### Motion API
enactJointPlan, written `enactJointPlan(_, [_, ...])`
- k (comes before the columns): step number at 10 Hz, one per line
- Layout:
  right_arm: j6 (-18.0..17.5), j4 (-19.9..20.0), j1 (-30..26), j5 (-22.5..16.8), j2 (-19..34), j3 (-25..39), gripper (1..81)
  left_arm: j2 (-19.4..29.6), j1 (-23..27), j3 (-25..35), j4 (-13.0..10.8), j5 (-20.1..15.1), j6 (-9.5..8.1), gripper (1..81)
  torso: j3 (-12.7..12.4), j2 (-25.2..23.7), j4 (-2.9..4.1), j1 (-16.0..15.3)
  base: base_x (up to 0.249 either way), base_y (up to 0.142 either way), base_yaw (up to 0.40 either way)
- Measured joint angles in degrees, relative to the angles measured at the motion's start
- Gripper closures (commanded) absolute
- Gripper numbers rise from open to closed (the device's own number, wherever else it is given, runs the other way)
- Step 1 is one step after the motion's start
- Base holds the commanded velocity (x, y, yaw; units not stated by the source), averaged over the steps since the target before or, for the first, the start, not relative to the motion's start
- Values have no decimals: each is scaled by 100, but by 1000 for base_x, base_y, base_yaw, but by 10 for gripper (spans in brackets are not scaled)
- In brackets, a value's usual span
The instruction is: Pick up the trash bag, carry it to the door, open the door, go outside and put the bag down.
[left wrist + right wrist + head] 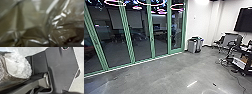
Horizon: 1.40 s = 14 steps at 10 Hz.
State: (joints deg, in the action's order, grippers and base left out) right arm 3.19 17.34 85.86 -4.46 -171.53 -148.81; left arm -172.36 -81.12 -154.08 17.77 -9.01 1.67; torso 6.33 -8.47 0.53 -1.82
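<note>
A green-framed glass wall is faced across grey floor, with bins at its far end. The trash bag is seen beside the robot's dark base plate. If, as seems likely, it is being carried, slow turns are advised (thin plastic is easily torn). How wide either gripper is set, or what is gripped, cannot be told.

Door panels along left, running back to wall. Bins on floor, near panels' far end. Chairs right of bins. Cart far right, before wall screen. Cable on floor.
</note>
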Motion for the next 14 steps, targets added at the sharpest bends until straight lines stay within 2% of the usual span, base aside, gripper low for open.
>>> enactJointPlan(14, [0, -2, 16, 0, -7, -6, 10, -2, -16, 2, 0, 0, 1, 811, 0, -2, 0, 2, 155, -73, 0])
